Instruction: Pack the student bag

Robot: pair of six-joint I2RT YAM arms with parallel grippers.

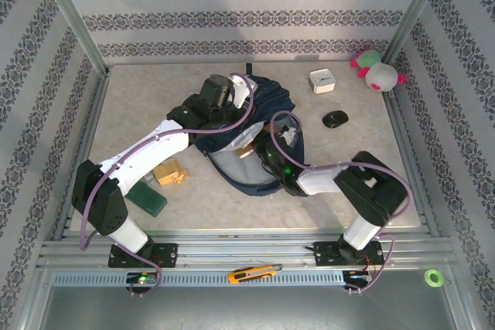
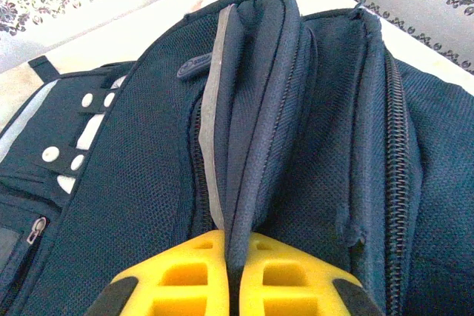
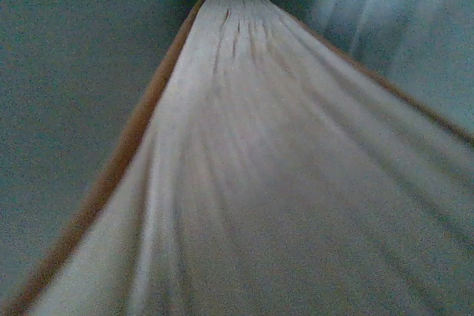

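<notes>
The student bag [image 1: 271,103] is laid in the middle of the table [image 1: 139,90]. Its long axis runs from the near edge towards the far one, and the open mouth with pale lining is at the near end. An edge of its flap is clamped between the shut jaws of the left gripper [image 2: 233,260]. A book [image 3: 244,168] is seen lengthwise, running straight ahead into the bag. It is judged to be held in the narrow jaws of the right gripper [image 1: 271,154], though these are hidden. The right arm is the nearer one to the mouth. A small oval logo [image 2: 194,66] is sewn on the bag, but its writing cannot be read
</notes>
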